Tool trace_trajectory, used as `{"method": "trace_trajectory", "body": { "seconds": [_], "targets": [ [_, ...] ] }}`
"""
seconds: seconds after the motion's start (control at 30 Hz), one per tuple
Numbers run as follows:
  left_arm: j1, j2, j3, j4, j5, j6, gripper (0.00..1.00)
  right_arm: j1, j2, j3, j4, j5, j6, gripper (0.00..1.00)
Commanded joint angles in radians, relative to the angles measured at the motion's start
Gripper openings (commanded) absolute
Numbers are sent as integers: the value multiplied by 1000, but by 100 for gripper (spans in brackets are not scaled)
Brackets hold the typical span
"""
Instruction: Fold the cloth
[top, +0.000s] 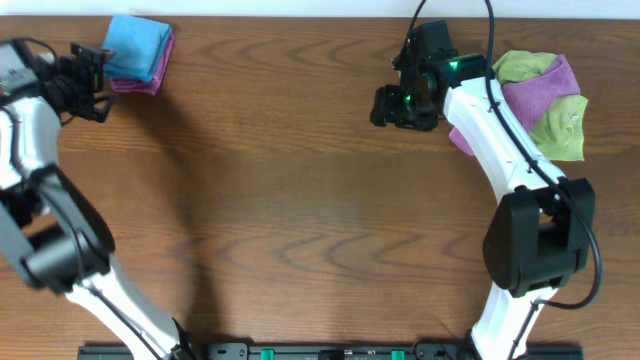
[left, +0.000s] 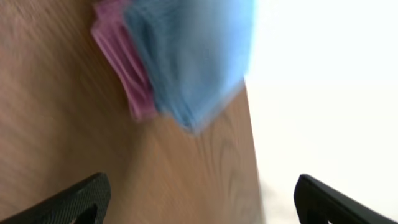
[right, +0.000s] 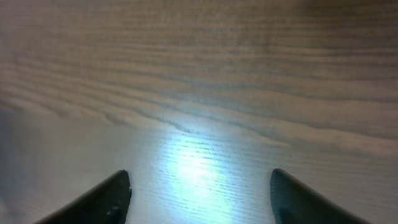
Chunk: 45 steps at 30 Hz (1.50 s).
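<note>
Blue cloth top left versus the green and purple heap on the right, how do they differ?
The blue cloth is folded into a neat square; the heap is crumpled. The blue cloth sits on a folded purple cloth; the heap mixes lime-green and purple pieces. Both lie near the table's far edge.

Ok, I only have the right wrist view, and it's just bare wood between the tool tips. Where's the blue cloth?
Observer: The blue cloth lies folded at the far left corner of the table, stacked on a purple cloth.
Operator: Is the left tool gripping it?
Observer: No. The left tool is open and empty, just beside that stack.
Operator: Anything else out there?
Observer: A heap of lime-green and purple cloths sits at the far right edge.
</note>
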Motion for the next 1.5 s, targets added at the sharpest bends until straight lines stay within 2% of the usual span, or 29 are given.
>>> {"method": "trace_trajectory", "body": {
  "seconds": [0.0,0.03,0.13,0.2,0.4,0.47,0.53,0.67,0.8,0.97,1.47],
  "targets": [
    [-11,-146,14,-143,-39,301,95,-13,-86,9,-23,33,-26,96],
    [-14,-182,14,-204,-69,356,95,-19,-113,9,-37,53,-37,99],
    [-34,-311,14,-394,-200,505,95,-33,-204,9,-89,125,-87,99],
    [-50,-393,13,-472,-233,560,95,-41,-273,9,-124,180,-121,99],
    [-122,-672,4,-595,-262,594,95,-63,-497,8,-249,291,-165,99],
    [-187,-790,-43,-617,-284,602,95,-62,-594,5,-319,360,-167,99],
    [-310,-950,-153,-617,-395,612,95,-62,-728,-23,-357,377,-163,99],
    [-496,-1189,-348,-617,-593,546,95,-62,-1004,-192,-307,374,-151,99],
    [-586,-1357,-507,-617,-679,509,95,-62,-1262,-467,-226,374,-168,99],
    [-594,-1422,-642,-581,-669,476,95,-62,-1426,-669,-149,373,-167,99],
    [-593,-1413,-650,-572,-669,459,95,-62,-1436,-677,-153,385,-167,99]
  ]
}}
